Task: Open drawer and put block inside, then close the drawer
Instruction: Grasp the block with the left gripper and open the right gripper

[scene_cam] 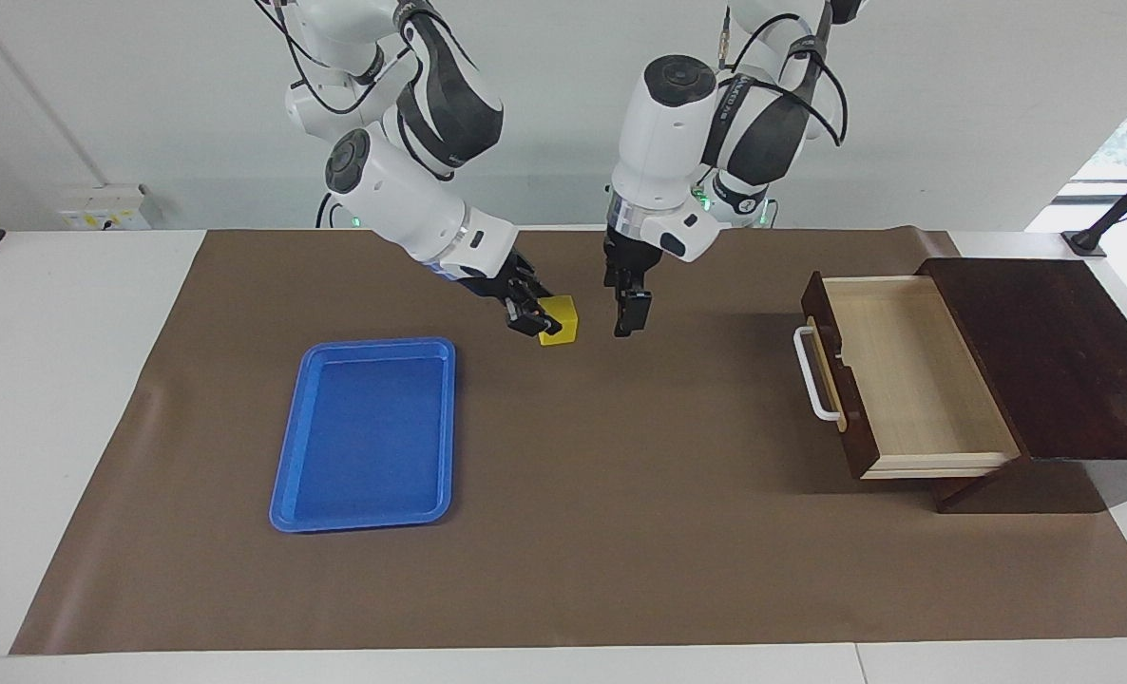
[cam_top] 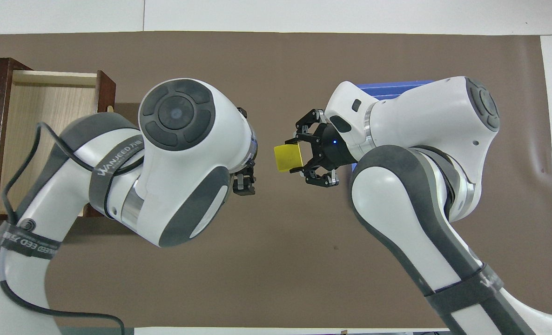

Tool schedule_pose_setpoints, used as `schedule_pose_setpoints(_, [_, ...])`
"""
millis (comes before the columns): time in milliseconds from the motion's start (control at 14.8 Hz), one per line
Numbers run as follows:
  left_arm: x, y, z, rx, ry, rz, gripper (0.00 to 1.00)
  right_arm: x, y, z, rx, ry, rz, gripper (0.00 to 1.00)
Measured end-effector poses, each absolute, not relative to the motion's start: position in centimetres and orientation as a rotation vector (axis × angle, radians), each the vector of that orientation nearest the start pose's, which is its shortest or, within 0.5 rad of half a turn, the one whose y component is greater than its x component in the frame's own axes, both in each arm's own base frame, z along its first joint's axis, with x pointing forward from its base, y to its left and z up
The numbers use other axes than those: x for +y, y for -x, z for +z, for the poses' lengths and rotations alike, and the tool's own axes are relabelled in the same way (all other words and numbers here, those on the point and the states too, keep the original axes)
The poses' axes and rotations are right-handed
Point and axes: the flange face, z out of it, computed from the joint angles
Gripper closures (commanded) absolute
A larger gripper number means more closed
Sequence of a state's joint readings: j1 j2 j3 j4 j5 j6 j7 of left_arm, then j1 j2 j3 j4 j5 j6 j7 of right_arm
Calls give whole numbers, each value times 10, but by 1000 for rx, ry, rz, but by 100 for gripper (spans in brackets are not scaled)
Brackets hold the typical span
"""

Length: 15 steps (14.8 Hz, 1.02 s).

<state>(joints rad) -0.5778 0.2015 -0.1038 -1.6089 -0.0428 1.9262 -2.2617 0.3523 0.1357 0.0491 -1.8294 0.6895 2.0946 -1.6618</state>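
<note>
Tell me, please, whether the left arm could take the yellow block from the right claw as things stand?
Probably yes: the left claw, open, hangs beside the block that the right claw holds, nothing between them.

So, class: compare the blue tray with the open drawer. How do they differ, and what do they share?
The blue tray is shallow bright plastic lying flat on the brown mat; the drawer is deep, dark brown wood with a pale interior, pulled out of its cabinet. The drawer has a white bar handle; the tray has none. The tray lies toward the right arm's end, the drawer toward the left arm's. Both are rectangular, open-topped and hold nothing.
</note>
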Motion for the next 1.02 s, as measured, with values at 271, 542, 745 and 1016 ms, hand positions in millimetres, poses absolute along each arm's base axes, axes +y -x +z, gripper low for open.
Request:
schedule_pose_setpoints(271, [-432, -479, 510, 2180, -2001, -88, 0, 271, -555, 480, 2655, -2227, 842, 100])
schedule_pose_setpoints(542, [-438, -475, 511, 2192, -1966, -93, 36, 270, -556, 480, 2650, -2230, 843, 100])
schedule_pose_setpoints(745, [-435, -480, 512, 2182, -1958, -85, 84, 270, -555, 477, 2661, -2226, 829, 100])
schedule_pose_setpoints(1016, [-433, -481, 511, 2189, -1950, -84, 100, 271, -555, 475, 2663, -2225, 825, 100])
